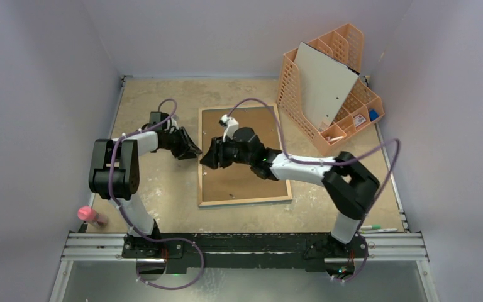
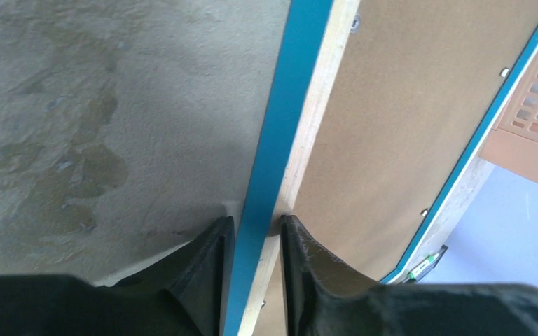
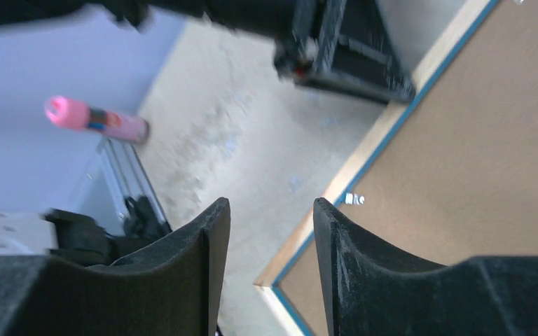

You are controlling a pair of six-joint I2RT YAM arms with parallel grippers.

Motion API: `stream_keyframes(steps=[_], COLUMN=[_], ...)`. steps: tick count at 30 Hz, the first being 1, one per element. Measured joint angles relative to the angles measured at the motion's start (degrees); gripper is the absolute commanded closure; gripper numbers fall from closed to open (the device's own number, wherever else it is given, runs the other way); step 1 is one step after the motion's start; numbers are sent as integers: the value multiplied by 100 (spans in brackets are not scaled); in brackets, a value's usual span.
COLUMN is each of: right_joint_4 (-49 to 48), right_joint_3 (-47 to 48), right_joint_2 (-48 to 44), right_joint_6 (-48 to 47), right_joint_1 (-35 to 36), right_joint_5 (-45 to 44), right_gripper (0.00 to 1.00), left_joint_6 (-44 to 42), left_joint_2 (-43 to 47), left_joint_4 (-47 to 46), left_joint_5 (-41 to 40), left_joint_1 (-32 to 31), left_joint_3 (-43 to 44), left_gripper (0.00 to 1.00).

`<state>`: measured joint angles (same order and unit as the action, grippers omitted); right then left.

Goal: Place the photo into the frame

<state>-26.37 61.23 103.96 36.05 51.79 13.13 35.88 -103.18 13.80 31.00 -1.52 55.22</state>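
The frame (image 1: 245, 202) lies face down mid-table, its light wood back rim up and a brown hardboard backing (image 1: 245, 182) set inside it. The photo shows in no view. My left gripper (image 1: 195, 151) is at the frame's left side. In the left wrist view the left gripper (image 2: 256, 220) straddles the blue edge and wood rim of the frame (image 2: 280, 126). Its jaws are open, with a thin gap on each side. My right gripper (image 1: 209, 157) hovers over the same left edge. The right gripper (image 3: 270, 204) is open and empty above the frame's rim (image 3: 364, 157) and backing (image 3: 476, 161).
An orange lattice organiser (image 1: 333, 94) stands at the back right with a grey-white board (image 1: 324, 85) leaning in it. A pink-capped tube (image 1: 90, 216) stands at the near left by the rail. Pens (image 1: 377, 228) lie at the near right. Walls close in three sides.
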Motion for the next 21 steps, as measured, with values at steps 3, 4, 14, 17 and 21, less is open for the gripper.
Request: stream_keyframes(steps=[3,4,14,17,21], right_joint_4=[162,310,2927,3495,3842], right_joint_3=[-85,-136,-1060,-1318,-1427], right_joint_2=[-767,-1038,-2221,-2308,-2177], right_joint_6=[59,109,1003,1115,1113], right_joint_1=[-107,-173,-1513,-1735,-1794], right_joint_5=[-455,-680,-2726,-2981,-3018], right_gripper=[41,38,12,12,18], left_joint_6=[-11,-13,-13,-13,-13], left_joint_2=[0,0,9,7,7], left_joint_4=[63,90,133,131,133], left_joint_5=[-35,-31,11,13,13], left_joint_1=[0,-15,-76,-76,-76], left_joint_3=[7,7,4,4,4], left_gripper=[61,60,60,60,60])
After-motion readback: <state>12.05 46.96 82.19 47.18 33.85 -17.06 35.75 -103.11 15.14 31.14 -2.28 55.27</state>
